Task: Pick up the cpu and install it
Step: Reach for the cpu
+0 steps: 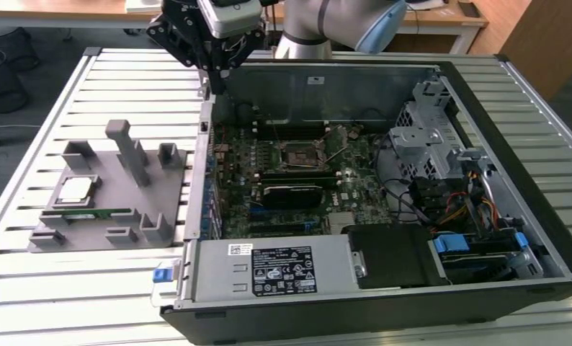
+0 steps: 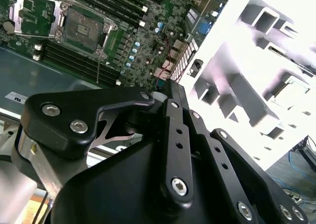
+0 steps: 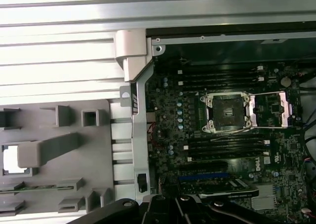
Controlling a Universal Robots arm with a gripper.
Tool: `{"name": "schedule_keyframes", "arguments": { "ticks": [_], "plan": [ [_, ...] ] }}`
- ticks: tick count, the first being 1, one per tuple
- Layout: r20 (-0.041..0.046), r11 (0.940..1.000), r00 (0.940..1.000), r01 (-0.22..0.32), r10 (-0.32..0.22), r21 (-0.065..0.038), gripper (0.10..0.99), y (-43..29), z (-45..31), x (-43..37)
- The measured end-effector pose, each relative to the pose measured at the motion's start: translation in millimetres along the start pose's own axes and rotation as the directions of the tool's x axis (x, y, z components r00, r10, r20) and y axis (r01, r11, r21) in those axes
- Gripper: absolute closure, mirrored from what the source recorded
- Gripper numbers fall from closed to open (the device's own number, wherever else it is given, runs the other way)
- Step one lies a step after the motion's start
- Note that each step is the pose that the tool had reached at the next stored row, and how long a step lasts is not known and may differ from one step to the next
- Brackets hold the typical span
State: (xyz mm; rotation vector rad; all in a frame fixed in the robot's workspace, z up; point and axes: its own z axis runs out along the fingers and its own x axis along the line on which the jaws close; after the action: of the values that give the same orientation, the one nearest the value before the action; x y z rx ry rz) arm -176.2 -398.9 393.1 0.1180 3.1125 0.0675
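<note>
Silvery cpu [image 1: 75, 189] lies flat in the grey holder [image 1: 75, 241], face up for grasping (the socket [image 1: 299, 153] stands unlatched to receive it). The gripper [image 1: 213, 85], fingers pressed together and empty, hangs over a corner of the case [image 1: 363, 86].

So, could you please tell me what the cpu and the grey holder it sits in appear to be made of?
The cpu: its top looks like metal, silvery-white with a dull sheen, over a thin tan edge that is likely circuit board. The grey holder: probably plastic, perhaps printed, judging by its matte, uniform grey surface and blocky posts and pockets.
</note>
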Motion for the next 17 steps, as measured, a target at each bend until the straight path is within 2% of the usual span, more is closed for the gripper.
{"name": "schedule_keyframes", "arguments": {
  "ticks": [17],
  "plan": [
    [0.0000, 1.0000, 1.0000, 0.000, 0.000, 0.000, 0.980, -0.6, -0.1, 7.2]
  ]
}}
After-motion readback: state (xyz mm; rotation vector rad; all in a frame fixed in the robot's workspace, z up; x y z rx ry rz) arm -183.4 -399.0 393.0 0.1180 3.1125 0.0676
